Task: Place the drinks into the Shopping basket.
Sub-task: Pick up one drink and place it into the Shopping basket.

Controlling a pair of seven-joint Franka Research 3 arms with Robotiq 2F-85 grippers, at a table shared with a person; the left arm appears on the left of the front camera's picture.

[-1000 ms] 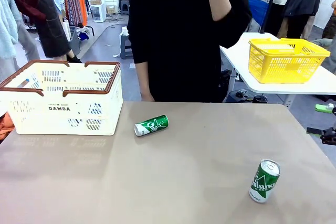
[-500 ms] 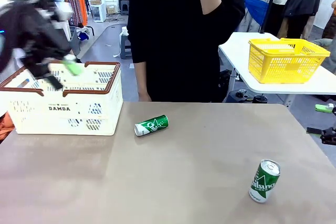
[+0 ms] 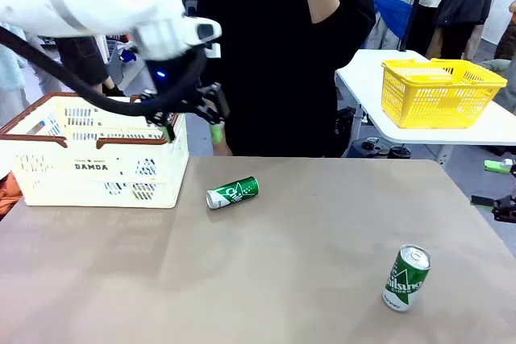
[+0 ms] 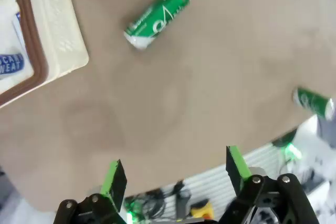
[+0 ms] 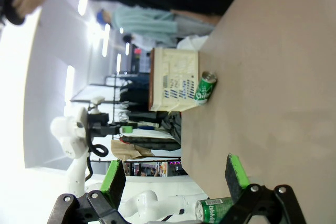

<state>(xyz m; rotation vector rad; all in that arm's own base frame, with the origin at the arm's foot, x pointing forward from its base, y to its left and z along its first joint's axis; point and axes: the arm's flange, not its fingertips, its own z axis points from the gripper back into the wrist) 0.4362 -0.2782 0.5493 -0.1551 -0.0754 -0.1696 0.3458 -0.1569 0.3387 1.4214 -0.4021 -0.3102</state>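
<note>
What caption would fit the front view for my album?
Open left gripper hangs near the cream basket; a lying green can and a standing green can wait on the table.

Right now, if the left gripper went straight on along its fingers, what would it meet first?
Most likely bare table, clear of the lying green can and the Shopping basket. The left gripper is open and empty; depth is uncertain.
</note>
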